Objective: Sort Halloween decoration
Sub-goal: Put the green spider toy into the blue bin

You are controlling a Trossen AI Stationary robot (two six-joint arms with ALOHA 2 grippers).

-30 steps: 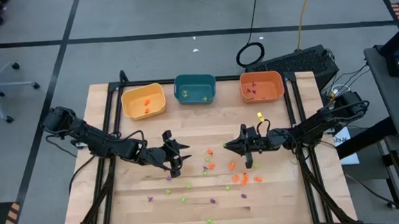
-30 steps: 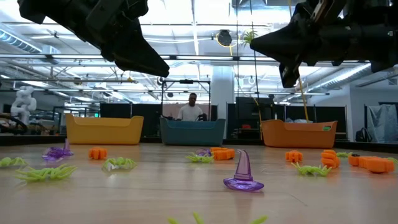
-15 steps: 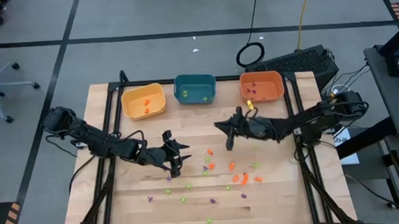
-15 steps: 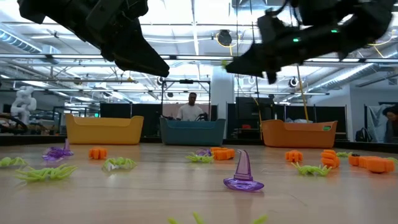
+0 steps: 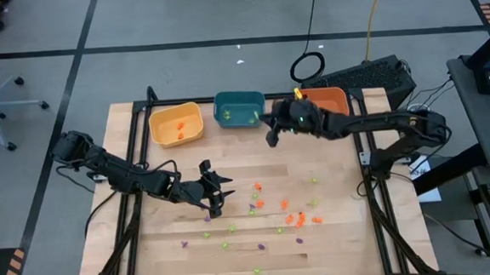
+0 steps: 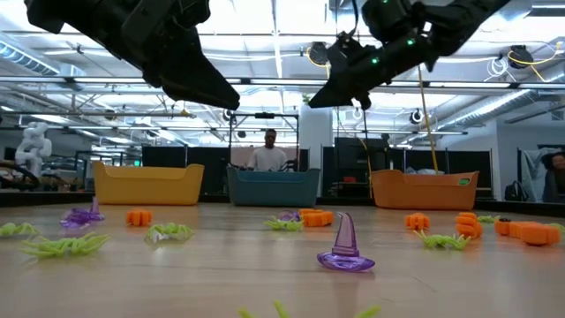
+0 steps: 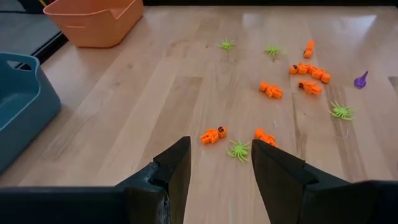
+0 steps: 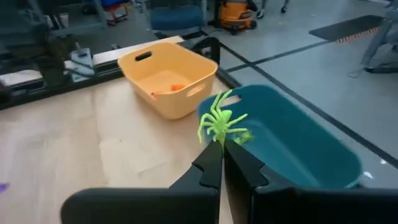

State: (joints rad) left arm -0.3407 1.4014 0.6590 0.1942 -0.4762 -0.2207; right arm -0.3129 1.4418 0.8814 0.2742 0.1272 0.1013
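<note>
We see our right tool clamped on a light-green spider over the teal bin, beside the yellow bin. Our left tool hovers, fingers apart, above trinkets scattered on the wooden counter. A person stands behind.

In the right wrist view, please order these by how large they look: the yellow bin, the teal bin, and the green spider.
1. Teal bin, largest, though it is nearer the camera than the yellow one, so true size is unsure.
2. Yellow bin.
3. Green spider, smallest, pinched in the shut right gripper.
</note>
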